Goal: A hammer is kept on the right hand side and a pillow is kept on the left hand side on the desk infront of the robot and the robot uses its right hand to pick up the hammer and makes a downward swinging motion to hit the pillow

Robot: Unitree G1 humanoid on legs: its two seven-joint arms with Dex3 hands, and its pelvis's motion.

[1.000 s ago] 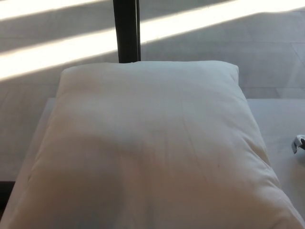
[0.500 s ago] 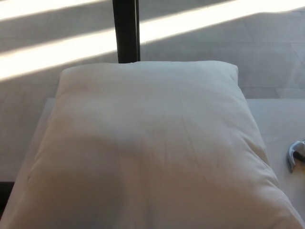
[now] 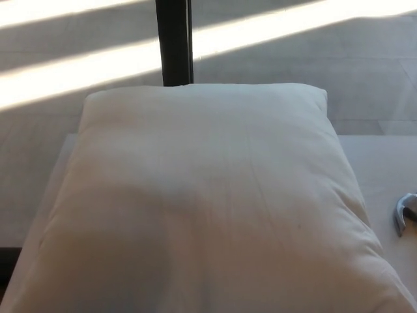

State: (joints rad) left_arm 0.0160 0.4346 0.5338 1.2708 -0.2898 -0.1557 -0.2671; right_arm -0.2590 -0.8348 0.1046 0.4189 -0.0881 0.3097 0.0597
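Note:
A large white pillow [image 3: 202,202] fills most of the head view and lies flat on the pale desk [image 3: 384,163]. At the right edge of the picture only the silver claw end of the hammer [image 3: 404,212] shows, low over or on the desk just right of the pillow. The hammer's handle is cut off by the frame. Neither of my hands is in the picture.
Beyond the desk is a grey floor crossed by bright bands of sunlight [image 3: 98,65]. A dark upright post [image 3: 174,40] stands behind the pillow's far edge. A strip of bare desk lies to the right of the pillow.
The hammer's head has come further into the picture at the right edge and sits lower than a second ago. The pillow has not moved.

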